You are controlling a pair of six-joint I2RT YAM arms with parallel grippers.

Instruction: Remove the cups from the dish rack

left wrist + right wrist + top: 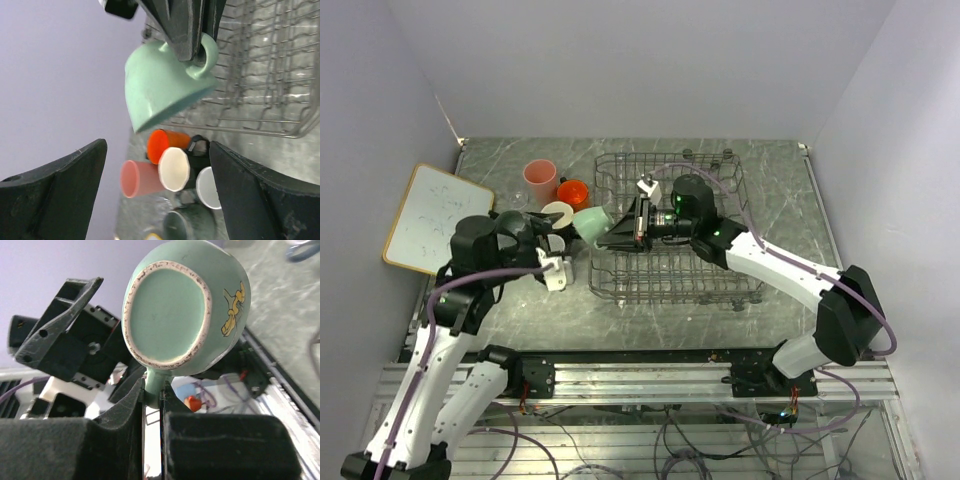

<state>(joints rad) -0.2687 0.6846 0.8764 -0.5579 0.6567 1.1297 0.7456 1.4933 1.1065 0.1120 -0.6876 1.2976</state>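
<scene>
My right gripper (612, 236) is shut on the handle of the mint-green mug (590, 222) and holds it in the air just left of the dish rack (720, 190). In the right wrist view the mug's base (167, 310) faces the camera, with the handle pinched between the fingers (125, 410). My left gripper (548, 240) is open and empty, just left of and below the mug (160, 90). On the table stand the pink tumbler (539, 180), orange mug (572, 192), black mug with cream inside (557, 212) and two grey mugs (210, 187).
A white board with a wooden frame (435, 215) lies at the left table edge. Grey walls close in the back and both sides. The cups on the table cluster between the board and the rack's left side (260, 120).
</scene>
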